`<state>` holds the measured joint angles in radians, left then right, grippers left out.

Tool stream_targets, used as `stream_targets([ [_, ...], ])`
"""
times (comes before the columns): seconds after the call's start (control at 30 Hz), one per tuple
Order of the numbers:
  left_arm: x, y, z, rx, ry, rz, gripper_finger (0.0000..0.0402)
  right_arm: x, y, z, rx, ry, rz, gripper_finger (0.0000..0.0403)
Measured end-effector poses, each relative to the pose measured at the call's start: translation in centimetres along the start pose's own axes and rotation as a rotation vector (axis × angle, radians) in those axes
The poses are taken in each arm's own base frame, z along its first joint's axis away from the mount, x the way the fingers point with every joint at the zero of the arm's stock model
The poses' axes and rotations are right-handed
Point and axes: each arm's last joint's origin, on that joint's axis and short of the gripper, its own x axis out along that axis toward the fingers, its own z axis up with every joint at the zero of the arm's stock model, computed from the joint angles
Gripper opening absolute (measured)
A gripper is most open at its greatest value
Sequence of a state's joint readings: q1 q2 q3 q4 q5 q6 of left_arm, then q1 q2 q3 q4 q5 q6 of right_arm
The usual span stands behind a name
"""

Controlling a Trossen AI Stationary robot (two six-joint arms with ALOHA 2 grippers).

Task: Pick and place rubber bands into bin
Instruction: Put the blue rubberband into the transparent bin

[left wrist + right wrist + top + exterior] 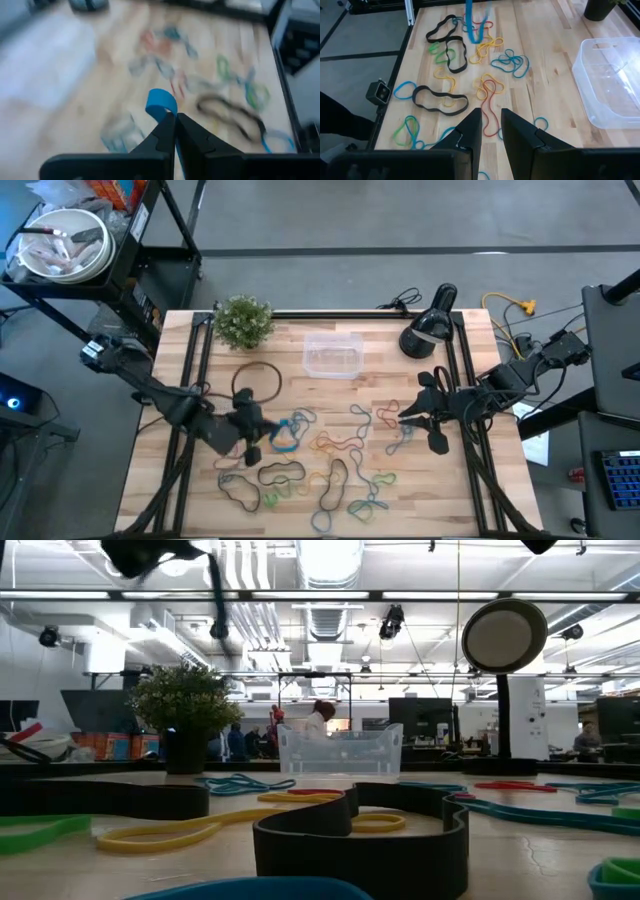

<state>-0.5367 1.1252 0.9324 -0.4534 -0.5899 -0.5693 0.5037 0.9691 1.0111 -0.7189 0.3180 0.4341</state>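
Note:
Many rubber bands (330,455) in black, blue, green, yellow, orange and red lie loose on the wooden table's near half; they also show in the right wrist view (470,75). The clear bin (333,355) stands near the far edge, its wall visible in the low view (340,752). My left gripper (258,435) is over the left part of the pile, shut on a blue rubber band (161,102). My right gripper (491,127) is open above the table's right side (418,416), over a blue band beside a red band (487,107). My left gripper pinches the blue rubber band between its two fingertips (167,125); a small loop of the band (161,100) sticks out past the tips. In the right wrist view the band hangs down (472,22) over the pile. Its lower end is clear of the table.
A small potted plant (243,320) stands at the far left, a black desk lamp (428,330) at the far right. A cable loop on my left arm shows left of the bin. Black rails (460,380) run along both table sides. Bare wood surrounds the bin.

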Motion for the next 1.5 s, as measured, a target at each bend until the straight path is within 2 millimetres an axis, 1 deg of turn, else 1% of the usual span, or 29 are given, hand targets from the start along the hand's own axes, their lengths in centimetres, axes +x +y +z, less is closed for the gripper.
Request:
stream_targets([
  [0.07, 0.5, 0.6, 1.1, 0.031, -0.058, 0.033, 0.0, 0.0, 0.0, 0.0, 0.001, 0.0, 0.0, 0.0068],
  [0.17, 1.9, 1.7, 2.7, 0.084, -0.135, 0.074, 0.0, 0.0, 0.0, 0.0, 0.003, 0.0, 0.0, 0.0068],
  [0.27, 3.9, 2.8, 4.2, 0.128, -0.198, 0.072, 0.0, 0.0, 0.0, 0.0, 0.004, 0.0, 0.0, 0.0068],
  [0.37, 6.5, 4.3, 5.5, 0.149, -0.242, 0.048, 0.0, 0.0, 0.0, 0.0, 0.004, -0.003, -0.004, 0.0068],
  [0.47, 9.1, 6.0, 6.7, 0.151, -0.243, 0.005, 0.0, 0.0, -0.1, 0.1, 0.004, -0.019, -0.039, 0.0068],
  [0.63, 13.3, 8.6, 7.7, 0.161, -0.181, 0.005, 0.0, 0.0, -0.2, 0.1, 0.007, -0.033, -0.069, 0.0068],
  [0.7, 14.5, 9.4, 8.2, 0.174, -0.169, 0.014, 0.0, 0.1, -0.3, 0.1, 0.009, -0.042, -0.091, 0.0068],
  [0.8, 15.9, 10.5, 9.3, 0.187, -0.174, 0.038, 0.0, 0.1, -0.3, 0.0, 0.01, -0.05, -0.114, 0.0068],
  [0.93, 17.2, 11.7, 10.7, 0.204, -0.186, 0.071, 0.0, 0.1, -0.4, 0.1, 0.01, -0.058, -0.131, 0.0068],
  [1.1, 17.9, 13.5, 11.8, 0.19, -0.201, 0.117, 0.0, 0.1, -0.4, 0.2, 0.015, -0.073, -0.142, 0.0068],
  [1.3, 18.2, 15.6, 11.4, 0.169, -0.178, 0.163, 0.0, 0.1, -0.4, 0.3, 0.038, -0.095, -0.159, 0.0068],
  [1.5, 18.2, 16.7, 11.2, 0.18, -0.148, 0.192, 0.0, 0.1, -0.4, 0.2, 0.038, -0.096, -0.165, 0.0068],
])
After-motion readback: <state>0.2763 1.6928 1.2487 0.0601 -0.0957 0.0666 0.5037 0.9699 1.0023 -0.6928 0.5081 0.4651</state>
